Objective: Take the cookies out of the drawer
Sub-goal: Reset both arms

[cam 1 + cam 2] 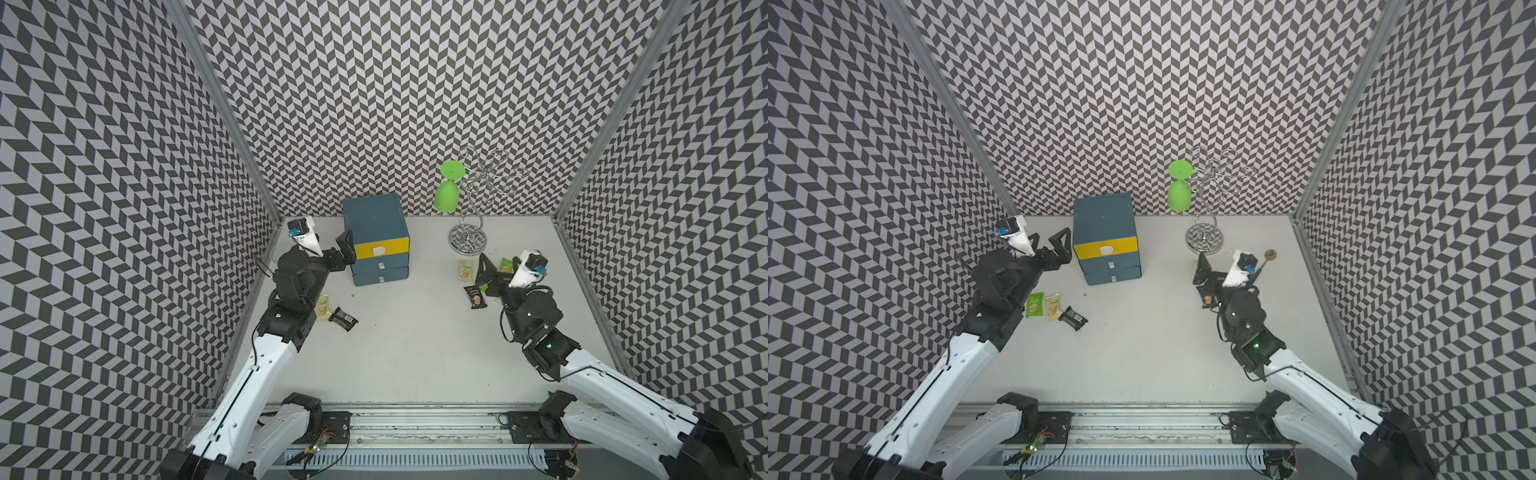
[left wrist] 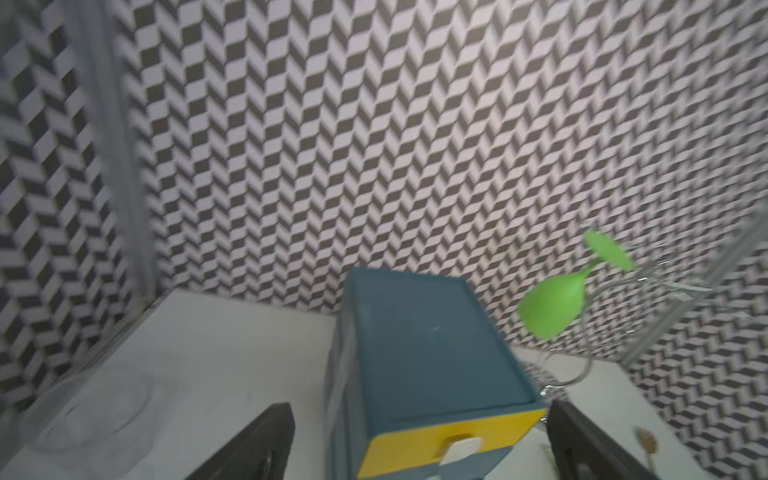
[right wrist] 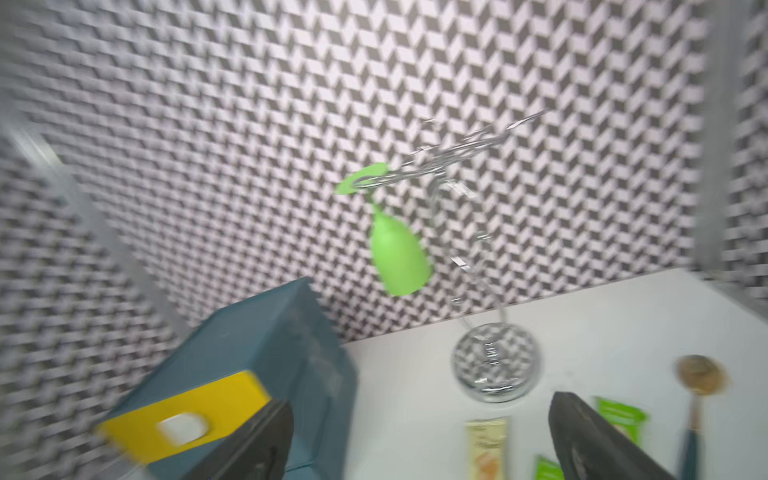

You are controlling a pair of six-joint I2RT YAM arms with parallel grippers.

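Seemingly finished: cookies (image 1: 323,306) out, blue drawer unit (image 1: 376,232) shut

Three lie on the worktop (image 1: 415,340) beside the left arm: a green packet (image 1: 1035,304), a cream-yellow packet (image 1: 1053,306) and a black packet (image 1: 1073,319). More lie under and around the right tool (image 1: 500,270), among them a second cream-yellow packet (image 1: 465,269) and a second black packet (image 1: 476,296). All three drawer fronts look pushed in, so the contents are hidden; probably little remains. The left tool (image 1: 1049,246) and the right tool both gape wide, empty.
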